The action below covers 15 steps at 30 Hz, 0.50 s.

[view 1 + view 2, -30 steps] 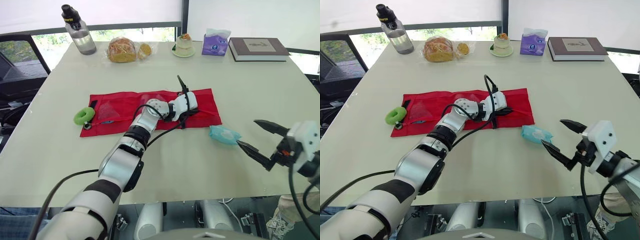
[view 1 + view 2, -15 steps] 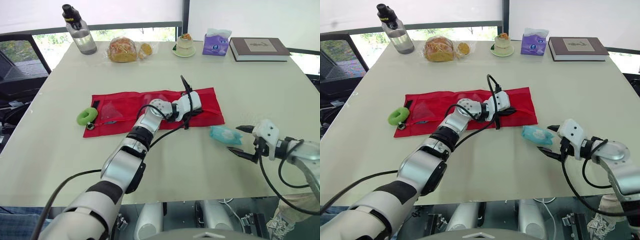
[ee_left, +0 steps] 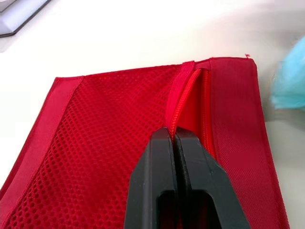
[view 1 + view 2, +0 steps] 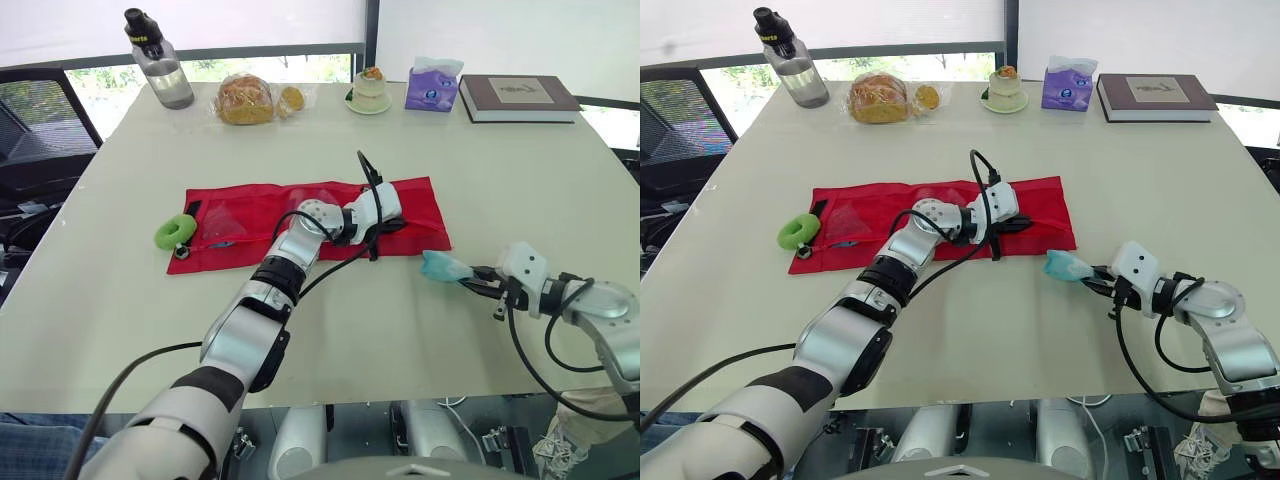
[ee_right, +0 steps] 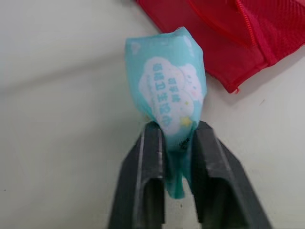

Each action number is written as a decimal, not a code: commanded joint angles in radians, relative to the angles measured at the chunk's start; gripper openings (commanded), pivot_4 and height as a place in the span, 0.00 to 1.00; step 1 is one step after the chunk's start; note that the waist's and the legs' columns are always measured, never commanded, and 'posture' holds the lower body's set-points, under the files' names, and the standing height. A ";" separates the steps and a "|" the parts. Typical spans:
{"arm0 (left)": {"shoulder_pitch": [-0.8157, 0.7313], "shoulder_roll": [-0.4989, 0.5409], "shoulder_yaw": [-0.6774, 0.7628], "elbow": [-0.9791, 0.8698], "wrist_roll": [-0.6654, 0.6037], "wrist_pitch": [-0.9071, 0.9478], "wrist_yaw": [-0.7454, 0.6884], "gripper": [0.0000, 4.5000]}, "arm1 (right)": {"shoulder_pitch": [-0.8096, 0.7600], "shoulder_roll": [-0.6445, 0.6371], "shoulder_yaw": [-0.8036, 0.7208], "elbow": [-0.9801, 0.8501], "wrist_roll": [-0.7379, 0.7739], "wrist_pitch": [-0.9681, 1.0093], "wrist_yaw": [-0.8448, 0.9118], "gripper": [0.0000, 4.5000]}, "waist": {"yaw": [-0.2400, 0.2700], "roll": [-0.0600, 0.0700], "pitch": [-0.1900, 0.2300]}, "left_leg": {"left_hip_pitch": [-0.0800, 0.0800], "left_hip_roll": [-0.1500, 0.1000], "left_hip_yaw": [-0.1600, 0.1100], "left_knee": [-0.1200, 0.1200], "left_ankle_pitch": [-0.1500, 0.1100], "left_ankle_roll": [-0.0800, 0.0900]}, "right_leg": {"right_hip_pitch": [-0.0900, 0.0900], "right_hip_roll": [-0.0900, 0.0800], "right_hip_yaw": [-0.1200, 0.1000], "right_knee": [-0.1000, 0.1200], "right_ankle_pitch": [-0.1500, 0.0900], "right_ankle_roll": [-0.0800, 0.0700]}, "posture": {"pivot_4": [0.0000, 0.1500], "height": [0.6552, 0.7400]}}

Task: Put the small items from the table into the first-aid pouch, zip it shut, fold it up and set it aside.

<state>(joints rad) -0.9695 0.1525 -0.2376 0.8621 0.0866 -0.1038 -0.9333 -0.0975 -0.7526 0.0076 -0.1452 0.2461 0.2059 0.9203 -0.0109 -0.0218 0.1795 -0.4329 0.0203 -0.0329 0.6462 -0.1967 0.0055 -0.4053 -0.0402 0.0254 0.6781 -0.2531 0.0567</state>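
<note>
The red first-aid pouch (image 4: 250, 215) lies unfolded flat across the middle of the table, its mesh pockets facing up. My left gripper (image 3: 174, 138) is at the pouch's right end, shut on the raised zip edge (image 3: 178, 107). A teal wipe packet (image 4: 438, 265) lies just off the pouch's right front corner. My right gripper (image 5: 177, 138) is shut on the packet's (image 5: 167, 90) near end, squeezing it narrow. A green ring (image 4: 175, 231) and a small dark bit (image 4: 180, 253) sit at the pouch's left end.
Along the far edge stand a water bottle (image 4: 160, 62), bagged bread (image 4: 246, 100), a dessert cup (image 4: 369, 90), a purple tissue pack (image 4: 430, 85) and a book (image 4: 518, 97). A black chair (image 4: 30, 130) is off the table's left side.
My right gripper has come in from the table's right front to the teal packet and closed on it, pinching its near end. The left gripper has kept its hold on the pouch.
</note>
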 commanded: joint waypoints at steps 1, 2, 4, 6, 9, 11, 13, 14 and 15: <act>-0.021 -0.009 0.027 -0.055 -0.045 0.021 -0.022 0.00 | -0.018 0.030 -0.041 -0.121 0.061 0.104 -0.057 0.00 | -0.001 0.000 0.000 | 0.000 0.000 0.000 0.000 0.000 0.000 | 0.000 0.000 0.000 0.000 0.000 0.000 | 1.00 0.92; -0.022 -0.009 0.027 -0.058 -0.047 0.023 -0.025 0.00 | -0.026 0.034 -0.033 -0.143 0.057 0.136 -0.072 0.00 | -0.001 0.000 0.000 | 0.000 0.000 0.000 0.000 0.000 0.000 | 0.000 0.000 0.000 0.000 0.000 0.000 | 1.00 0.92; -0.024 -0.009 0.030 -0.063 -0.052 0.033 -0.029 0.00 | -0.065 0.057 -0.006 -0.170 0.015 0.220 -0.147 0.00 | -0.003 0.000 0.000 | 0.000 0.000 0.000 0.000 0.000 0.000 | 0.000 0.000 0.000 0.000 0.000 0.000 | 1.00 0.92; -0.025 -0.009 0.030 -0.067 -0.055 0.038 -0.035 0.00 | -0.095 0.068 0.016 -0.192 -0.002 0.321 -0.195 0.00 | -0.001 0.000 0.000 | 0.000 0.000 0.000 0.000 0.000 0.000 | 0.000 0.000 0.000 0.000 0.000 0.000 | 1.00 0.92; -0.025 -0.008 0.028 -0.076 -0.057 0.043 -0.042 0.00 | -0.158 0.093 0.032 -0.207 -0.010 0.514 -0.278 0.00 | 0.001 0.000 0.000 | 0.000 0.000 -0.001 0.000 0.000 0.000 | 0.000 0.000 0.000 0.000 0.000 0.000 | 1.00 0.92; -0.025 -0.010 0.027 -0.082 -0.059 0.049 -0.042 0.00 | -0.176 0.074 0.061 -0.216 -0.029 0.578 -0.284 0.00 | 0.002 0.000 0.000 | 0.000 0.000 0.000 0.000 0.000 0.000 | 0.000 0.000 0.000 0.000 0.000 0.000 | 1.00 0.92; -0.022 -0.015 0.025 -0.093 -0.063 0.051 -0.046 0.00 | -0.203 0.093 0.077 -0.214 -0.034 0.639 -0.314 0.00 | 0.001 0.000 0.000 | -0.001 0.000 0.000 0.000 0.000 0.000 | 0.000 0.000 0.000 0.000 0.000 0.000 | 1.00 0.92; -0.020 -0.017 0.024 -0.098 -0.065 0.052 -0.049 0.00 | -0.222 0.111 0.080 -0.211 -0.033 0.664 -0.333 0.00 | 0.000 0.000 0.000 | 0.000 0.000 0.000 0.000 0.000 0.000 | 0.000 0.000 0.000 0.000 0.000 0.000 | 1.00 0.92; -0.019 -0.018 0.024 -0.101 -0.066 0.053 -0.050 0.00 | -0.236 0.124 0.082 -0.209 -0.033 0.683 -0.345 0.00 | -0.001 0.000 0.000 | 0.000 0.000 -0.001 0.000 0.000 0.000 | 0.000 0.000 0.000 0.000 0.000 0.000 | 1.00 0.92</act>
<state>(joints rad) -0.9707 0.1456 -0.2238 0.8195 0.0441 -0.0442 -0.9778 -0.3128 -0.6364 0.0898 -0.3435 0.2226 0.8555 0.6075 -0.0117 -0.0216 0.1794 -0.4331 0.0204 -0.0334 0.6465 -0.1967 0.0056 -0.4053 -0.0402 0.0252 0.6785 -0.2531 0.0564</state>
